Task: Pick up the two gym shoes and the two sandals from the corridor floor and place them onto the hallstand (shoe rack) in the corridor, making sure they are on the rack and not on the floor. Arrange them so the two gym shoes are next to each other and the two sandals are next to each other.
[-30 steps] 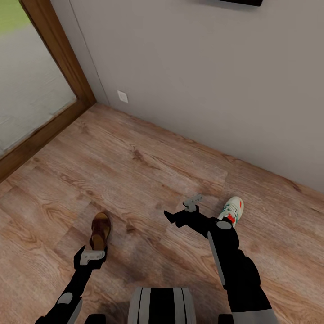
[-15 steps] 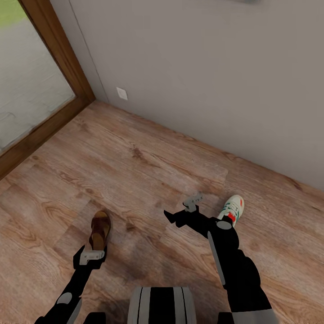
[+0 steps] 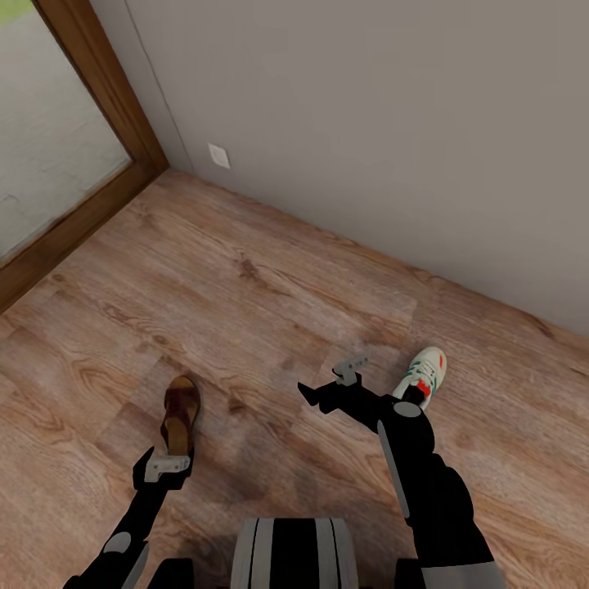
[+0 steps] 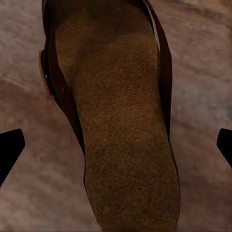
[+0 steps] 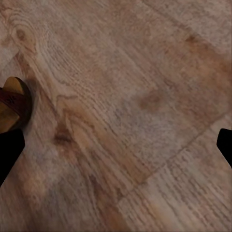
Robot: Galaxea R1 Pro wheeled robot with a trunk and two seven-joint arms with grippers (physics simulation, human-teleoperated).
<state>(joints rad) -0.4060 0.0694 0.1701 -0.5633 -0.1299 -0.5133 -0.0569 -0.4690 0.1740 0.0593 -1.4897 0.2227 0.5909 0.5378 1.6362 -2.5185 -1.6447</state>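
Observation:
One brown sandal point(image 3: 181, 409) lies flat on the corridor floor point(image 3: 245, 278). My left gripper point(image 3: 169, 458) hangs just over its near end. In the left wrist view the tan footbed of the sandal point(image 4: 121, 125) runs between the open fingers of the left gripper point(image 4: 116, 147), which stand wide on either side without touching it. One white gym shoe point(image 3: 425, 372) with green stripes and a red patch lies beside my right forearm. My right gripper point(image 3: 331, 383) is open over bare planks, left of that shoe. The sandal's edge point(image 5: 12, 104) shows in the right wrist view. The hallstand is out of view.
A grey wall point(image 3: 368, 123) runs across the back, with a small white socket point(image 3: 218, 155) near the floor. A wood-framed glass door point(image 3: 49, 164) stands at the left. My base point(image 3: 294, 552) shows at the lower middle.
The whole picture has shifted a little, with the wall and socket sliding upward: the camera moved. Both arms hold the same pose, and the sandal and shoe lie where they were.

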